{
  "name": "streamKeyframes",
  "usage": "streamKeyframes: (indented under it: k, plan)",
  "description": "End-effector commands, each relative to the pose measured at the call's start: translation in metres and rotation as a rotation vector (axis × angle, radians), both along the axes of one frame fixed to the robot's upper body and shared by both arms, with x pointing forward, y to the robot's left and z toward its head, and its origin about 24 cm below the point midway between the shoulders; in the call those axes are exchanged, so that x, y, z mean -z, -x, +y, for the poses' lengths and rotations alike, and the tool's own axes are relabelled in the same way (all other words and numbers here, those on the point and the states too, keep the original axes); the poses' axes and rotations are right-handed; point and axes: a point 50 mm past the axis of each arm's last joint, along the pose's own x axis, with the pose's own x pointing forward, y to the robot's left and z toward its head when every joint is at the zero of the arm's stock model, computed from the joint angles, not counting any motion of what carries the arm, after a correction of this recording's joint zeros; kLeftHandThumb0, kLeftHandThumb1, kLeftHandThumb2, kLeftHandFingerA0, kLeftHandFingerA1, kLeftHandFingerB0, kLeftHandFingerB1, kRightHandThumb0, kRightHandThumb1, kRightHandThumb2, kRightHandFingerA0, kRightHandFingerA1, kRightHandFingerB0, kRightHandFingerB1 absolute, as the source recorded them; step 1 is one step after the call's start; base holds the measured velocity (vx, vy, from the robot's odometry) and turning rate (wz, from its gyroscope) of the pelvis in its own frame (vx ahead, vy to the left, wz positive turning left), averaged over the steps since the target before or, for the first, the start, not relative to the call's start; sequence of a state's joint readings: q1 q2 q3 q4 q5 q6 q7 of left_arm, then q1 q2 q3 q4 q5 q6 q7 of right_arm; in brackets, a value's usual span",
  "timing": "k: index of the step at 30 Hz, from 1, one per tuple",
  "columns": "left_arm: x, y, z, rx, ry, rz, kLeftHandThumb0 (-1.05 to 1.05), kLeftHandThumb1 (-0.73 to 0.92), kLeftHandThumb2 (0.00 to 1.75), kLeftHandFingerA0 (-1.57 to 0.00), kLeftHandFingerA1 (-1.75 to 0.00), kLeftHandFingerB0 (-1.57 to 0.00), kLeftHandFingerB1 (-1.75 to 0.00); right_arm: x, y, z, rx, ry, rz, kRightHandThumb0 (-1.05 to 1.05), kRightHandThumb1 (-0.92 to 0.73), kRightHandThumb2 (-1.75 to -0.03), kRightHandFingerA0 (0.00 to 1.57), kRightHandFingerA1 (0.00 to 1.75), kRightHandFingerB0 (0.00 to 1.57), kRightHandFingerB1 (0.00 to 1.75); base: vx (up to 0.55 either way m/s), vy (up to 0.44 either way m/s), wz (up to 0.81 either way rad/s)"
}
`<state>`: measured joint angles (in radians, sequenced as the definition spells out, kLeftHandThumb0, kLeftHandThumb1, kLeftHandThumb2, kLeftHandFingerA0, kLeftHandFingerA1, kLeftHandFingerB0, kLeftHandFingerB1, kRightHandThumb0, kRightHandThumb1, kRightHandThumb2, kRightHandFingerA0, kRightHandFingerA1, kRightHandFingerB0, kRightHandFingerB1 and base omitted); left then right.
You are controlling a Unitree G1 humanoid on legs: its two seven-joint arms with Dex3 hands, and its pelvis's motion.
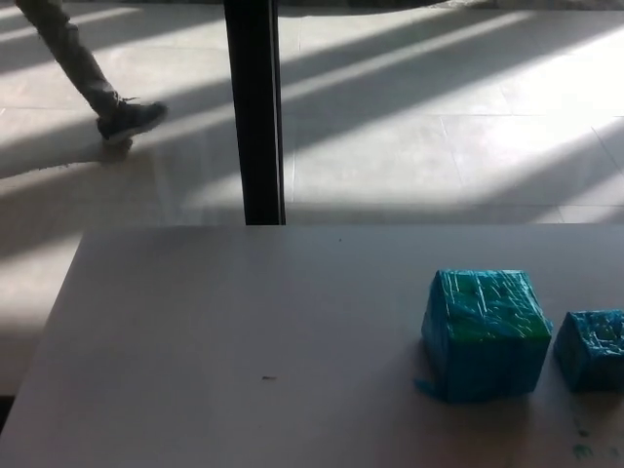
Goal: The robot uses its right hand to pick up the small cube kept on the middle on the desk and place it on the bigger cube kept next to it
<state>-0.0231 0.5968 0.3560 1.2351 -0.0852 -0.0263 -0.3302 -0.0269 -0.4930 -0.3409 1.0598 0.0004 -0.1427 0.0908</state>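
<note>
Blue small cube [592, 349] just right of bigger cube [485, 334] on desk [224, 351].

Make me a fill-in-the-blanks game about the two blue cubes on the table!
1. The bigger cube and the small cube are both the colour ____.
2. The small cube sits to the ____ of the bigger cube in the picture.
3. Both cubes rest on the ____.
4. Beyond the table, a person's ____ steps across the sunlit floor.

Answers: blue; right; table; shoe
</note>
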Motion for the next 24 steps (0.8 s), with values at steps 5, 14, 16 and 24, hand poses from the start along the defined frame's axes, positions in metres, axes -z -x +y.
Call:
streamKeyframes:
  k: [5, 14, 16, 24]
  plan:
    - [-0.002, 0.009, 0.003, 0.054, 0.014, 0.030, -0.69, 0.67, 0.61, -0.32, -0.58, -0.34, -0.42, -0.025, 0.006, -0.027, 0.111, 0.096, -0.114, -0.47, -0.65, -0.58, 0.78, 0.89, 0.51, 0.66, 0.00, 0.000, 0.00]
    - [-0.002, 0.007, 0.003, 0.058, 0.009, 0.034, -0.70, 0.67, 0.61, -0.43, -0.59, -0.43, -0.43, -0.042, 0.010, -0.048, 0.373, 0.026, -0.219, -0.42, -0.67, -0.59, 0.83, 1.00, 0.50, 0.77, 0.00, 0.000, 0.00]
    - [-0.002, 0.008, 0.003, 0.041, 0.022, 0.025, -0.69, 0.67, 0.60, -0.49, -0.61, -0.47, -0.44, -0.050, 0.009, -0.056, 0.443, 0.004, -0.262, -0.41, -0.67, -0.59, 0.82, 0.99, 0.51, 0.74, 0.00, 0.000, 0.00]
    - [-0.004, 0.005, 0.004, 0.084, -0.006, 0.046, -0.70, 0.68, 0.61, -0.41, -0.59, -0.44, -0.46, -0.082, -0.014, -0.065, 0.531, 0.035, -0.472, -0.57, -0.72, -0.61, 0.75, 0.96, 0.51, 0.72, 0.00, 0.000, 0.00]
